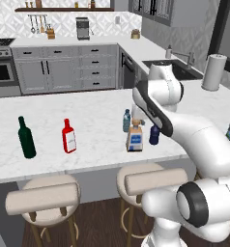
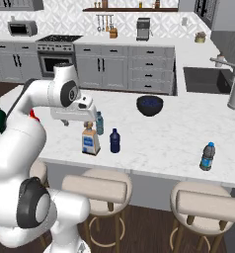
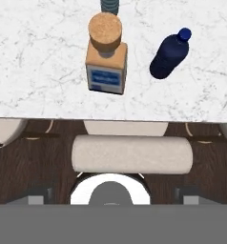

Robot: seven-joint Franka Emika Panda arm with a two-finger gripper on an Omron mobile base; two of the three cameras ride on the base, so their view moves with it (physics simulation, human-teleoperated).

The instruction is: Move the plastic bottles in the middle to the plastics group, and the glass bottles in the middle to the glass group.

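Jaws spread wide, empty, above cork-stoppered amber bottle (image 3: 106, 62). Navy bottle (image 3: 169, 55) just beside; pale water bottle (image 3: 110, 5) behind, cut off. Stool (image 3: 131, 153) below counter edge.

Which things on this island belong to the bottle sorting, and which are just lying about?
Job:
amber cork-stoppered bottle
dark navy bottle
pale blue-grey water bottle
green wine bottle
red bottle
blue bottle with label band

Lying about:
dark bowl
paper towel roll
stools

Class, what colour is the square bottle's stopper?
Tan cork stopper, shown best in the hand view.
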